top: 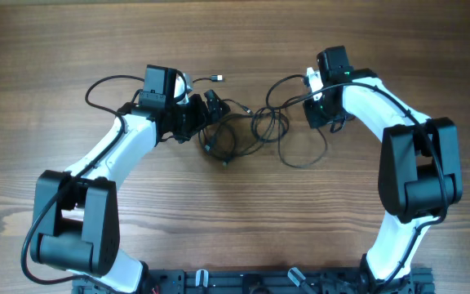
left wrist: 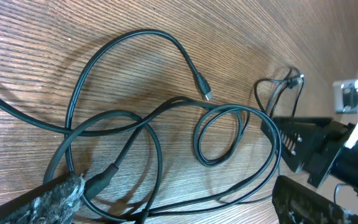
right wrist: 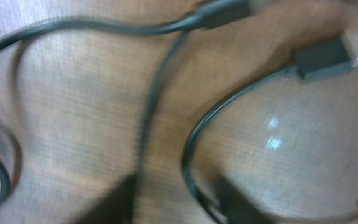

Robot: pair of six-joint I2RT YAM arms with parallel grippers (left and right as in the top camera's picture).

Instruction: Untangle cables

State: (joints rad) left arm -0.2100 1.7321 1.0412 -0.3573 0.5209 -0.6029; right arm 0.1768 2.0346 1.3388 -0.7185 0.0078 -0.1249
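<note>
The cables (top: 239, 131) lie as thin black cords in a loose tangle on the wood between both arms. My left gripper (top: 209, 114) sits at the tangle's left edge. In the left wrist view it (left wrist: 179, 208) stands wide open, with several strands (left wrist: 216, 134) crossing the gap and a small plug end (left wrist: 204, 87) lying free. My right gripper (top: 318, 113) hovers over the right-hand loops. The right wrist view is blurred: the gripper (right wrist: 178, 205) has its jaws narrowed, wood shows between them, and one cord (right wrist: 191, 149) runs close by the right finger (right wrist: 241, 205).
A wooden table (top: 55, 65) carries everything. A USB plug (right wrist: 325, 59) lies by the right gripper's fingers. A cable end (top: 217, 79) sticks out behind the tangle. Each arm's own thicker wire loops near its wrist (top: 104, 86). The arm bases stand at the front edge (top: 259, 282).
</note>
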